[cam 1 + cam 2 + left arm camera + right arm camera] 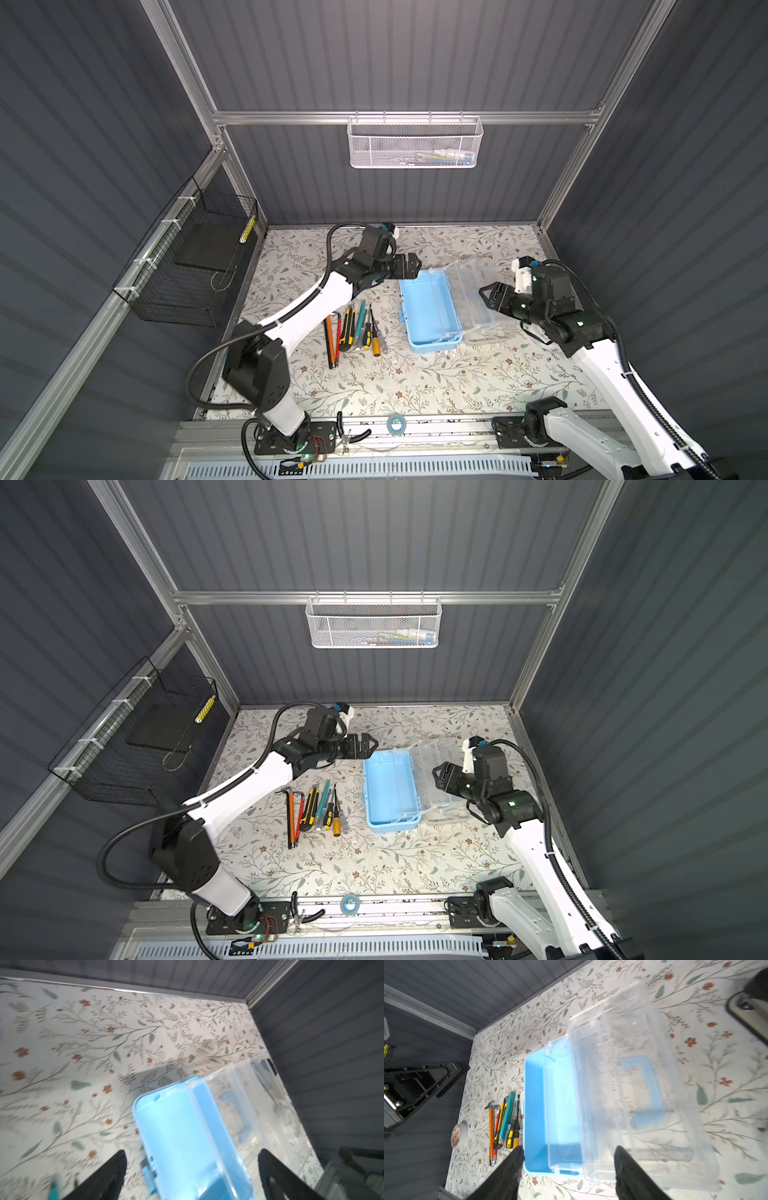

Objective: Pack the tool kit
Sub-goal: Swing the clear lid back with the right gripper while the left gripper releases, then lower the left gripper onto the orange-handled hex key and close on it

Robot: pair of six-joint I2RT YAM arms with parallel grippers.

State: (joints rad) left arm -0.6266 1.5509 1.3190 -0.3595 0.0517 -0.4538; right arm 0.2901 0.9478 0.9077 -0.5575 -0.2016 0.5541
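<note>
Light-blue plastic tool kit sat open mid-frame. Left gripper and right gripper hung spread, empty. I'd grab those colourful hand tools one at a time, mid-shaft.

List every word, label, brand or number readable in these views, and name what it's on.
No text can be read in any view.
tools: any print is too small to read.
white mesh basket: its contents are too blurred to read.
tool kit: no marking shows.

On the table, tools lie left of the tool kit.
</note>
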